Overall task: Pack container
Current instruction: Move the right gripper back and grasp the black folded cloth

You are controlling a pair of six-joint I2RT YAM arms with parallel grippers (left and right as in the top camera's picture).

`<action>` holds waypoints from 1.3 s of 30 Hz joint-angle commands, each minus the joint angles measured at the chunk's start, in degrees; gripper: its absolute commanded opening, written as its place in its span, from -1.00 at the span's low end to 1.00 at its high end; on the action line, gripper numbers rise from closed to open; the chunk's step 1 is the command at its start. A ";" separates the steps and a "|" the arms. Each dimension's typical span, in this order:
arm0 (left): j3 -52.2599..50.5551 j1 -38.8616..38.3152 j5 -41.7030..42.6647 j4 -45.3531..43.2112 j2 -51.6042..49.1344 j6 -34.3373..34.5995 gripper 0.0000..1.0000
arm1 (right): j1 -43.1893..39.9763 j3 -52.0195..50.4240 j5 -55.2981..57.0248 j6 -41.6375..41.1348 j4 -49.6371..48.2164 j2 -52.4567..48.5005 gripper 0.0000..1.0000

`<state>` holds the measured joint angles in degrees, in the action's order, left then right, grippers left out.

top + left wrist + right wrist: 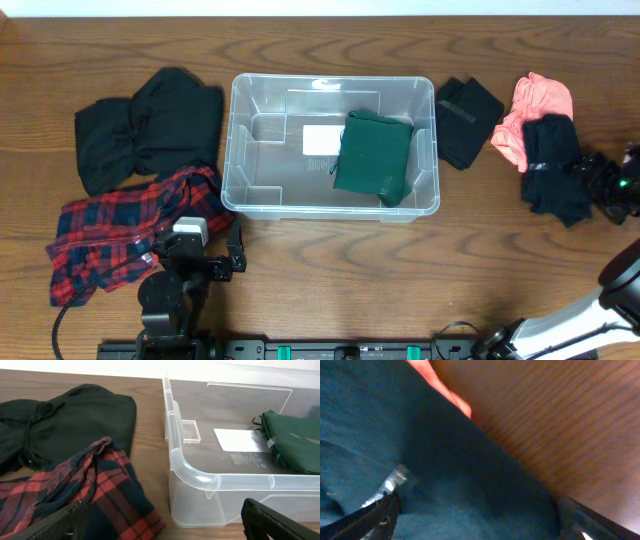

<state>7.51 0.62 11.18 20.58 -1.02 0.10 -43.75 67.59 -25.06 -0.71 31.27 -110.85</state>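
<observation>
Overhead: container (330, 208) just beyond left gripper (198, 248), far from right gripper (595, 182) on dark garment (553, 165), both with jaws apart.

Wooden table (330, 275): clear container (330, 209), black top (150, 125), plaid shirt (105, 235), black cloth (467, 122), coral garment (542, 100), dark garment (555, 175).

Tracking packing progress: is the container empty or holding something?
Partly filled: one folded green garment lies in the container, toward its right end; the rest is bare.
</observation>
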 commanded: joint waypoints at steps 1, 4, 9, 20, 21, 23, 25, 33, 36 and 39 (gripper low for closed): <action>-1.18 -0.17 -0.31 0.31 0.02 -0.50 0.96 | 0.04 0.17 -3.80 3.19 -0.07 -2.03 0.97; -1.18 -0.17 -0.31 0.31 0.02 -0.50 0.96 | 0.55 0.17 -6.34 3.19 -0.33 -2.43 0.95; -1.18 -0.17 -0.31 0.31 0.02 -0.50 0.96 | 2.40 0.17 -8.68 3.39 -1.07 -2.40 0.86; -1.18 -0.17 -0.31 0.31 0.02 -0.50 0.96 | 6.29 0.17 -14.86 0.70 4.74 -2.40 0.52; -1.18 -0.17 -0.31 0.31 0.02 -0.50 0.96 | 6.38 0.17 -13.55 0.50 5.03 -2.40 0.48; -1.18 -0.17 -0.31 0.31 0.02 -0.50 0.96 | 6.34 0.17 -8.68 -0.15 6.14 -2.29 0.46; -1.18 -0.17 -0.31 0.31 0.02 -0.50 0.96 | 5.97 0.17 -3.10 -1.01 6.16 -2.03 0.51; -1.18 -0.17 -0.31 0.31 0.02 -0.50 0.96 | 5.07 0.17 4.48 0.83 0.04 -1.16 0.78; -1.18 -0.17 -0.31 0.31 0.02 -0.50 0.96 | 5.40 0.17 1.05 1.70 -1.18 -1.27 0.79; -1.18 -0.17 -0.31 0.31 0.02 -0.50 0.96 | 6.29 0.17 -3.19 2.12 -1.92 -1.79 0.79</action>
<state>7.51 0.62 11.18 20.58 -1.02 0.10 -37.98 67.99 -26.06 0.16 29.69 -111.50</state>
